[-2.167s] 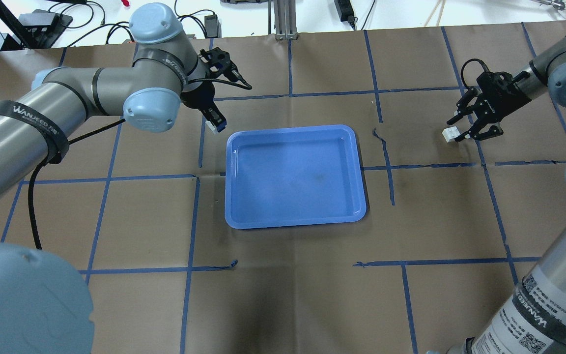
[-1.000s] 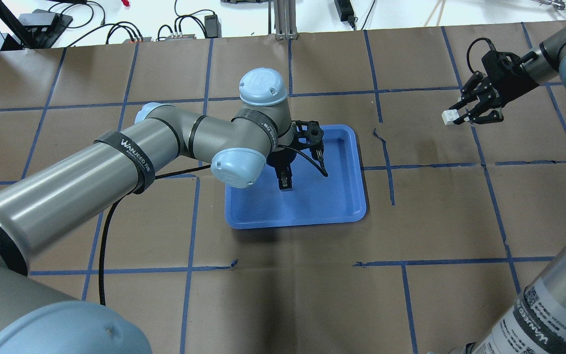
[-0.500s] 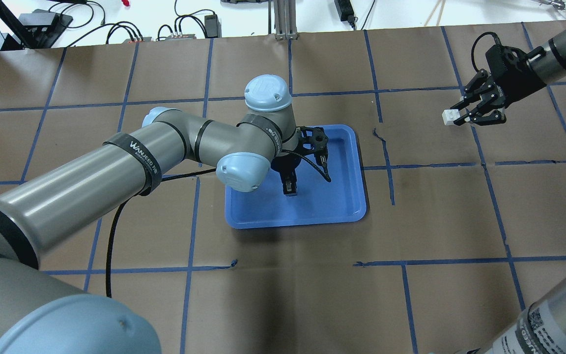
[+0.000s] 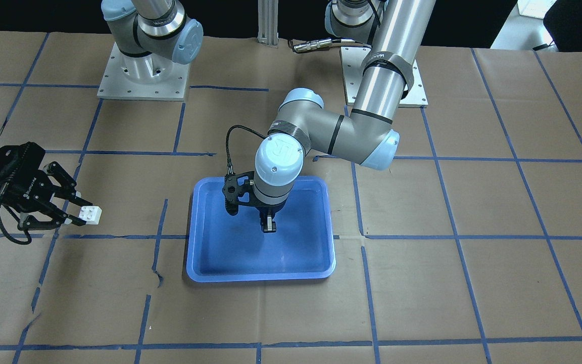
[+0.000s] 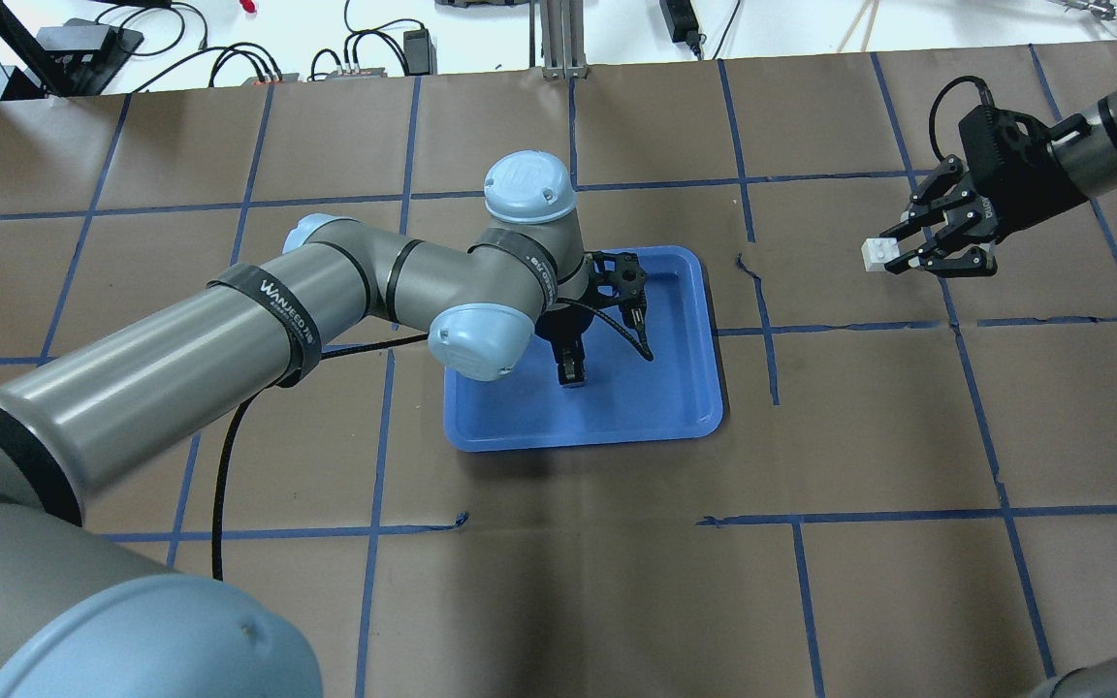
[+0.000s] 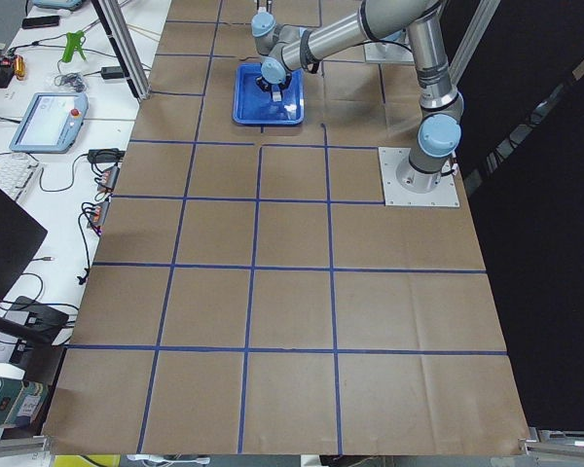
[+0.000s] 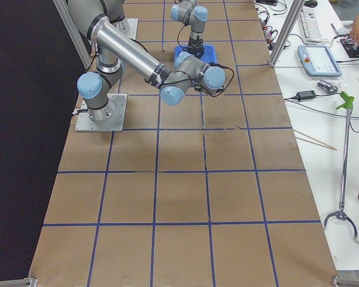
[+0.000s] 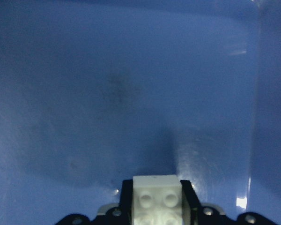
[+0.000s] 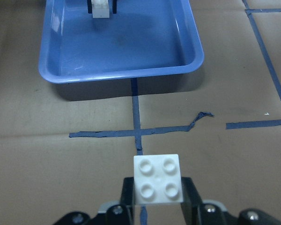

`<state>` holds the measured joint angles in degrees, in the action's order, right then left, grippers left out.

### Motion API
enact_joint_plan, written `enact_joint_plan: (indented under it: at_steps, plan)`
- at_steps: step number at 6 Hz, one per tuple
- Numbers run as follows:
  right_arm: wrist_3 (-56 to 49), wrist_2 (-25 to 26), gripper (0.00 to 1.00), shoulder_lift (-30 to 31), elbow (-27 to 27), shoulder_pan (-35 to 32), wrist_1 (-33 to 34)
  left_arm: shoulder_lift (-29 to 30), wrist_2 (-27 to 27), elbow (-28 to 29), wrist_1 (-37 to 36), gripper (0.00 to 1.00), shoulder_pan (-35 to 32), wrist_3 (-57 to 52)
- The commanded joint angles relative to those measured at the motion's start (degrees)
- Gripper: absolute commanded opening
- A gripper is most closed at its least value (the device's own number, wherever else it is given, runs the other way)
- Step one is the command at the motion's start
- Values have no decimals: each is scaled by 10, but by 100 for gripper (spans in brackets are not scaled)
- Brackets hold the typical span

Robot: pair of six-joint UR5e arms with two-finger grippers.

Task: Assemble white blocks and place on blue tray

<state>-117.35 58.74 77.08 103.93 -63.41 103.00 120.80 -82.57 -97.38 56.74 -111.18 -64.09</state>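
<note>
The blue tray [image 5: 675, 388] lies mid-table. My left gripper [image 5: 571, 371] hangs low over the tray's inside, shut on a white block [image 8: 157, 197]; that block and its fingers also show from the right wrist view [image 9: 99, 8]. In the front view the left gripper [image 4: 269, 226] points straight down into the tray [image 4: 210, 253]. My right gripper [image 5: 893, 260] is off to the tray's right, above the paper, shut on the other white block [image 5: 874, 254], studs facing the wrist camera [image 9: 158, 179]. It also shows in the front view [image 4: 91, 214].
Brown paper with a blue tape grid covers the table. Torn tape [image 5: 748, 267] lies between tray and right gripper. Cables and power supplies [image 5: 365, 48] sit past the far edge. The arms' base plates [image 4: 142, 76] stand at the robot's side.
My left arm has swung from the tray's far left corner to over the tray's inside, holding its block. My right gripper has shifted a little toward the tray with its block.
</note>
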Motion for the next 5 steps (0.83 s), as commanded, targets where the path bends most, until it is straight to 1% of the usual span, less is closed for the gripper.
enact_joint_plan:
  at_steps: [1,2,3,4,5]
  plan:
    - [-1,1,40,39,55,-14,38,-5,-1,2,1,99,0,1]
    - [0,1,40,39,59,-28,48,-20,-1,14,13,99,3,1]
    - [2,-5,40,38,59,-45,52,-48,-1,16,33,99,7,13]
    - [4,-21,40,35,59,-52,55,-92,0,17,91,99,28,16]
    - [21,-35,40,31,61,-57,68,-157,0,19,167,99,48,23]
